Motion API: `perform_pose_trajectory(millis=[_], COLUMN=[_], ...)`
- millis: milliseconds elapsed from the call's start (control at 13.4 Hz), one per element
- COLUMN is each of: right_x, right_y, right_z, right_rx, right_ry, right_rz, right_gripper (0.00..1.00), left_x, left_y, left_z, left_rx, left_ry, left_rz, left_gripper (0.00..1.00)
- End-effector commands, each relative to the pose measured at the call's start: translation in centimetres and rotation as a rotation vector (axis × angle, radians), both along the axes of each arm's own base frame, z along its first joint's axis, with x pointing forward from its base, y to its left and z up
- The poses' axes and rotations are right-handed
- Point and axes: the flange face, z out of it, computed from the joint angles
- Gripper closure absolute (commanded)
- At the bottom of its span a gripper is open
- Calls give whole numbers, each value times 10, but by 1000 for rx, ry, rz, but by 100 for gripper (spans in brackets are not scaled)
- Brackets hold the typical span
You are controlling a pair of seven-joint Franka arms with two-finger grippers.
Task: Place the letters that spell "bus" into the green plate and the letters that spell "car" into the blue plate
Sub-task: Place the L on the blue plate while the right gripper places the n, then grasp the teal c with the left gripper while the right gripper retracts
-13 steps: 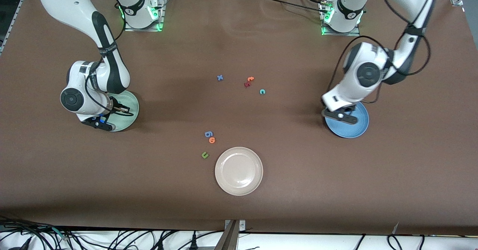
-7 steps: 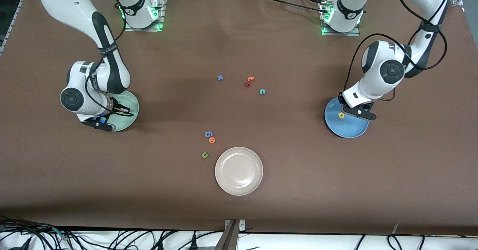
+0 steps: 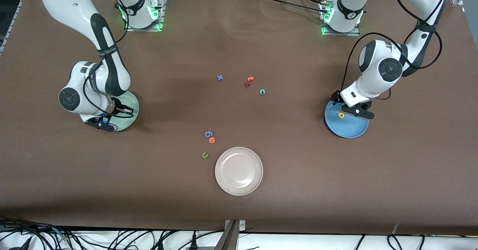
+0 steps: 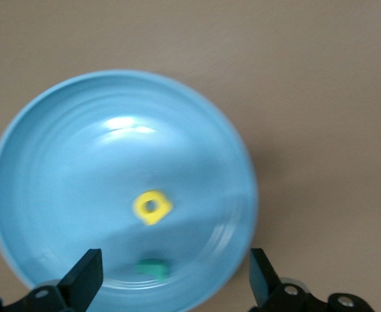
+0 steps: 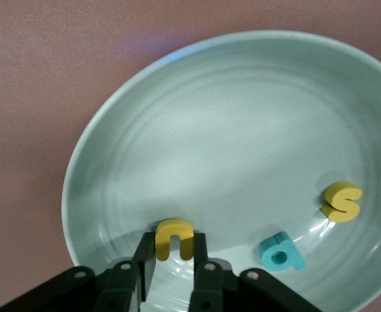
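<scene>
Since a second ago my left gripper (image 4: 171,286) has let go and swung aside; its jaws stand spread over the blue plate (image 3: 353,128), where the yellow "a" (image 3: 341,115) and a teal letter (image 4: 153,267) lie. My right gripper (image 5: 171,260) pinches the yellow "u" (image 5: 173,238) low in the green plate (image 5: 242,143), beside the teal "b" (image 5: 281,252) and yellow "s" (image 5: 341,200). The teal "c" (image 3: 262,91) lies mid-desk.

The left gripper (image 4: 171,279), which covered the middle of the blue plate (image 3: 354,130) a second ago, now sits over the plate's rim toward the robot bases with its fingers spread wide. This uncovers the yellow "a" (image 3: 341,115) lying on the plate. The right arm's wrist shifts slightly at the green plate (image 3: 131,104).
</scene>
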Motion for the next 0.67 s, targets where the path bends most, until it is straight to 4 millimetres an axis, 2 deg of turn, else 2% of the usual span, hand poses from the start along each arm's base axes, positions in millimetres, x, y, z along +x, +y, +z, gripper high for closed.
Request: perform_pose_trajectory(millis=[0,149,298,447,596], right_x=[3,9,18,26,32], right_y=[-1,2,5,0,-3], right_z=[0,12,43,78,118], right_rx=[19,28,53,75,103], right_ry=[-14,-31,-49,-43,-17], right_rz=[8,14,13,9,11], right_gripper=[1,1,1,1,1], left_x=[2,-15,-36,-51,-56], left_y=[-71,-125,-184,-233,-273], left_z=[8,6,5,-1,-14], left_rx=[-21,-5,6,11,13], left_ry=[43,55,59,68,83], left_rz=[77,149,207,256,322], left_gripper=[0,0,0,0,0])
